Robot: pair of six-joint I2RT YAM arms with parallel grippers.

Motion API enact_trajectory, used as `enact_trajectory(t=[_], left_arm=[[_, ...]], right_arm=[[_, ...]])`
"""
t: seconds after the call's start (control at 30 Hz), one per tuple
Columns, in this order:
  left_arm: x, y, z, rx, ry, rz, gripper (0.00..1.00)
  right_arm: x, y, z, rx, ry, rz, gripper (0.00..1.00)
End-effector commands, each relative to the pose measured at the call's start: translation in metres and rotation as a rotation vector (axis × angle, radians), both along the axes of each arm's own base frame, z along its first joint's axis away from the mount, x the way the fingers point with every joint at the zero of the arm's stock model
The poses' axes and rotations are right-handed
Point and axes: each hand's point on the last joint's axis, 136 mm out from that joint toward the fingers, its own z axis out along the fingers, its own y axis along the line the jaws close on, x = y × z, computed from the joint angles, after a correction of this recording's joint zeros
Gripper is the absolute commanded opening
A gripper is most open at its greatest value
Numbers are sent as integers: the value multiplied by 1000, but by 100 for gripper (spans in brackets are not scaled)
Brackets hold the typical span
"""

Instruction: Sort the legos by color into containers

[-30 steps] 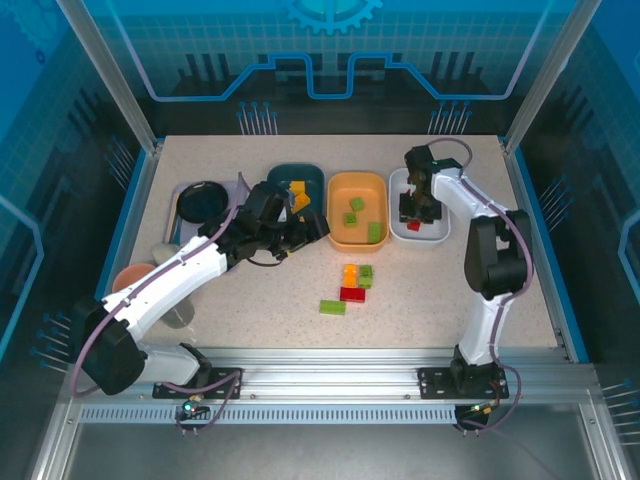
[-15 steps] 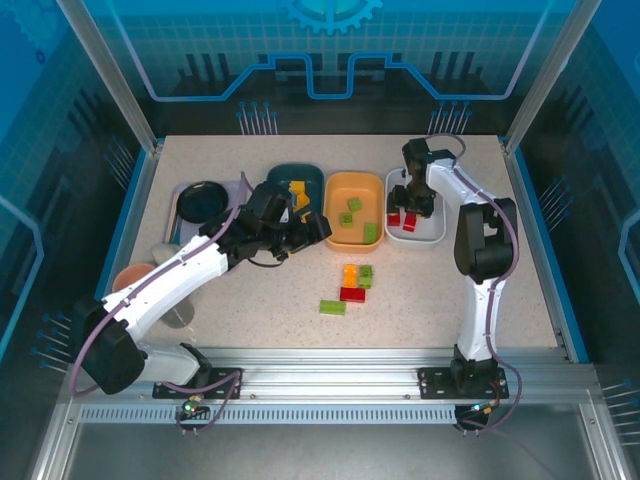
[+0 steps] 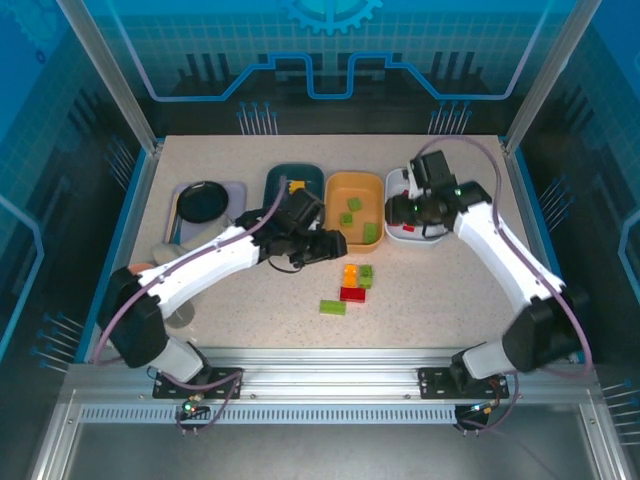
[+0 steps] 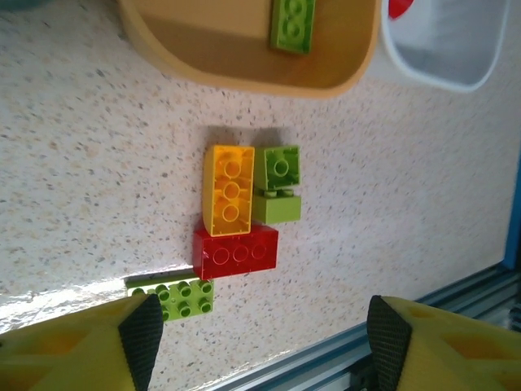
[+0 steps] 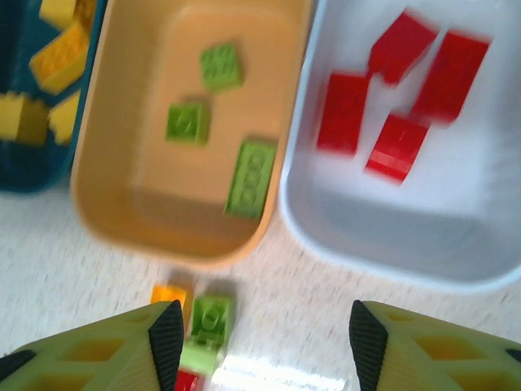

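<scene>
Both arms have swung over since a second ago: our left fingers (image 4: 140, 336) came off the teal bin (image 5: 32, 173) and now hang just at 11 o'clock of the loose legos (image 3: 352, 285), while our right fingers (image 5: 167, 338) slid to the 9 o'clock rim of the white bin (image 5: 391, 236). Both pairs are spread wide, nothing in them. Five pieces are left on the surface (image 3: 420, 300), at 6 o'clock of the orange bin (image 5: 163, 220): an orange brick (image 4: 228, 190), a red brick (image 4: 236, 252), two small green bricks (image 4: 282, 166) and a green plate (image 4: 183, 296) lying a bit apart. We'd guess these handle easy: light, rigid, slick plastic, no crushing worries, so pinch across the short width on the flat side walls, mid-length so it can't swivel. In the left wrist view the orange brick's long axis runs 12 to 6, hollow underside up; the red one runs 9 to 3 and touches its 6 o'clock end, so it's crowded there.
</scene>
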Motion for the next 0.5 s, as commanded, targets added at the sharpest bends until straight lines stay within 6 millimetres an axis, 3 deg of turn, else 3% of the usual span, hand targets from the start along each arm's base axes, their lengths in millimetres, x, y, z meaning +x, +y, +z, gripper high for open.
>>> enact_trajectory(t=[0.0, 0.23, 0.3, 0.47], left_arm=[[-8, -19, -12, 84, 12, -94, 69], [-16, -69, -47, 227, 69, -214, 66], [-14, -74, -57, 269, 83, -221, 65], [-5, -81, -78, 342, 117, -213, 65]], right_arm=[[-45, 1, -24, 44, 54, -2, 58], [-139, -25, -52, 118, 153, -81, 57], [-155, -31, -57, 126, 176, -105, 58], [-167, -33, -53, 118, 223, -124, 64]])
